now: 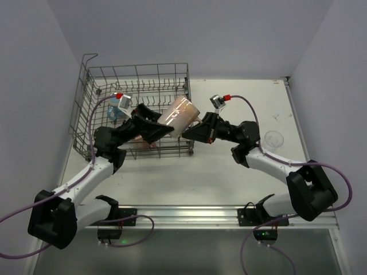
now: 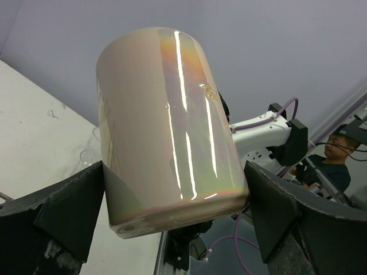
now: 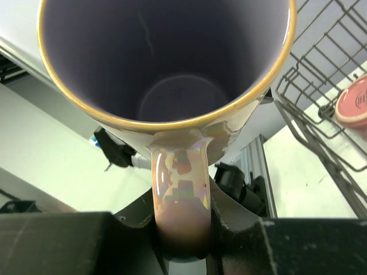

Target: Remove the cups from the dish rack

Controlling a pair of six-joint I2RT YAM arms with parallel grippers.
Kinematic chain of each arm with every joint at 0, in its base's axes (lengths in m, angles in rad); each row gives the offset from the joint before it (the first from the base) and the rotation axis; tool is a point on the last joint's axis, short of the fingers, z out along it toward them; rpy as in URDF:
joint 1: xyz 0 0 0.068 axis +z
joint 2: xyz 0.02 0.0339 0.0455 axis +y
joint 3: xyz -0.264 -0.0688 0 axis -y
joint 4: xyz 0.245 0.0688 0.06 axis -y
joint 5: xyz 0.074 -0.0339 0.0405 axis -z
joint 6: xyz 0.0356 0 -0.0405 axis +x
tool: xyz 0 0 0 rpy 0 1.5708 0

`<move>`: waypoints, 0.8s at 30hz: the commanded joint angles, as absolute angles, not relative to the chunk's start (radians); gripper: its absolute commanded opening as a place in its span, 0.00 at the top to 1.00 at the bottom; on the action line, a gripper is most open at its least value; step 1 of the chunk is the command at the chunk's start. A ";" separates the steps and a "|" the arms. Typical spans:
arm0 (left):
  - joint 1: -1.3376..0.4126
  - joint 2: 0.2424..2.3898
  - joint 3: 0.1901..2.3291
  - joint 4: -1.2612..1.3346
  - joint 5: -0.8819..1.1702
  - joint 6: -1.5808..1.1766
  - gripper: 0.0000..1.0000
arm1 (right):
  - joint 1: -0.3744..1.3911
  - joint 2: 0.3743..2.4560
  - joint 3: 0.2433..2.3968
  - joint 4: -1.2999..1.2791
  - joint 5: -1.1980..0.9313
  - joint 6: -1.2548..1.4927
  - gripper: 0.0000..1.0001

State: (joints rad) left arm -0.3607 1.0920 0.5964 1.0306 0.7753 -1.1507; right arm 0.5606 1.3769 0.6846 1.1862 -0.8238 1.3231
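Note:
A pale pink-cream iridescent mug (image 1: 179,114) hangs tilted in the air over the dish rack's (image 1: 92,114) right end, between both arms. My right gripper (image 1: 192,133) is shut on its handle; in the right wrist view the handle (image 3: 180,189) is pinched between the fingers, and the mug's dark inside (image 3: 166,57) faces the camera. My left gripper (image 2: 175,172) stands wide open, its fingers (image 2: 69,206) flanking the mug's base (image 2: 166,114) close to its sides. A clear glass tumbler (image 1: 273,139) stands on the table to the right.
The wire rack's right wall (image 3: 321,86) lies close beside the right gripper, with a red round item (image 3: 352,106) inside the rack. The aluminium rail (image 1: 189,215) with the arm bases runs along the near edge. Walls close in at the back and sides.

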 commanded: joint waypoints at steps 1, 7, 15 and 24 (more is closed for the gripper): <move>-0.347 1.061 0.617 1.217 0.867 -1.164 0.00 | 0.469 1.336 0.676 1.289 -0.798 1.397 1.00; -0.347 1.147 0.627 1.308 0.857 -1.244 0.00 | 0.469 1.374 0.684 1.356 -0.822 1.443 1.00; -0.351 1.178 0.657 1.285 0.836 -1.246 0.00 | 0.492 1.388 0.722 1.307 -0.821 1.414 1.00; -0.365 1.172 0.701 1.186 0.805 -1.204 0.00 | 0.560 1.420 0.804 1.212 -0.805 1.362 1.00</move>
State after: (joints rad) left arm -0.3557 1.1984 0.6292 1.1351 0.7845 -1.2232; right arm 0.5320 1.4162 0.7307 1.1862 -0.8627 1.3643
